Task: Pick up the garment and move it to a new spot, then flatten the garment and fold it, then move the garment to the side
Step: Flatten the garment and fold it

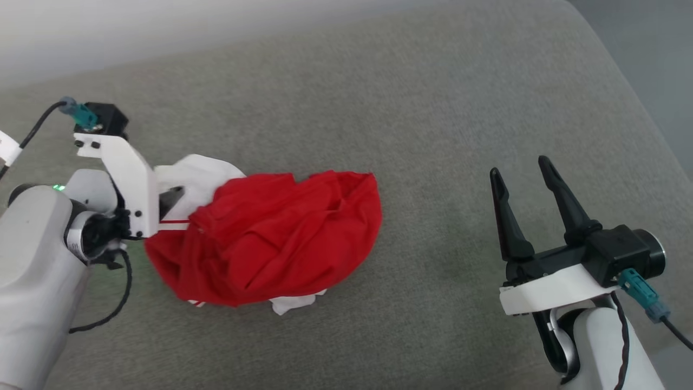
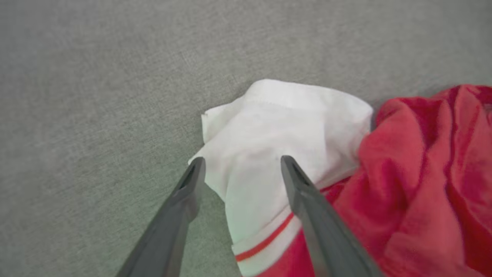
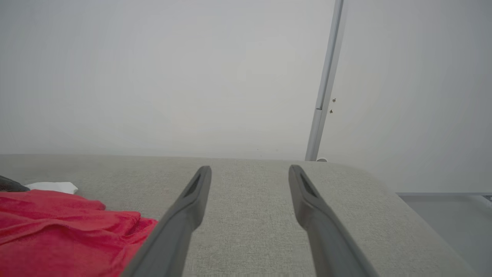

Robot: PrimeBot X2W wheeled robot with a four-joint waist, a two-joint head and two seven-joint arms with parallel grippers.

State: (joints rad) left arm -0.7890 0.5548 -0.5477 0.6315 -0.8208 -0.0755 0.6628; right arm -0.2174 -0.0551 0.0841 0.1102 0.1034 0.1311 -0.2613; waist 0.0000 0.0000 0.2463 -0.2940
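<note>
One garment (image 1: 270,238), bright red, is seen crumpled in a single heap on a grey upholstered surface (image 1: 406,108). Two white patches are counted at its edges: a large sleeve end (image 1: 195,173) and a smaller white scrap (image 1: 292,304) on the opposite side of the heap.

The left gripper (image 2: 242,161) is held with its two dark fingers spread wide, and nothing is clamped between them. The sleeve end is found in the gap between these jaws and just beyond their tips. One narrow red stripe (image 2: 265,242) is seen on its white band, between the fingers and nearer their base. The red bulk of the garment is placed outside the jaws, past the finger on the right of the left wrist view. Whether the fingertips touch the cloth cannot be told.

The right gripper (image 1: 518,167) is likewise kept with its two fingers spread wide, and nothing is held. Bare grey surface is seen between and ahead of these jaws. The garment is left well apart from them, off beyond the left-hand finger.

One pale post (image 3: 324,88) is seen far beyond the right jaws.
</note>
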